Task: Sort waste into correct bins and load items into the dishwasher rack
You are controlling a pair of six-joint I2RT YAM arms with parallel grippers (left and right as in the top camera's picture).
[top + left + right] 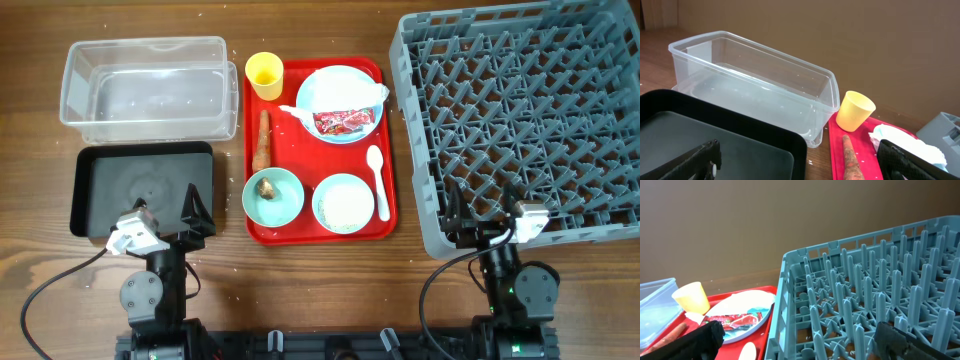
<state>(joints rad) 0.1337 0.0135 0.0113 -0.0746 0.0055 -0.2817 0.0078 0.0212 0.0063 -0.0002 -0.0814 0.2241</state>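
Note:
On the red serving tray (390, 150) sit a yellow cup (264, 74), a pale blue plate (335, 88) holding a red wrapper (343, 122) and a white napkin (372, 93), a carrot (263, 138), a teal bowl with a brown scrap (268, 189), a teal bowl of white rice (343, 202) and a white spoon (378, 180). The clear tub (148, 88) and black tray (140, 186) lie left. The grey rack (520, 120) is right. My left gripper (800, 162) is open over the black tray's right edge. My right gripper (800, 340) is open at the rack's near-left corner.
The wooden table (300, 290) runs along the front, with cables beside both arm bases. The red tray sits between the bins and the rack. In the left wrist view the cup (855, 110) and carrot (852, 160) lie just right of the tub (750, 85).

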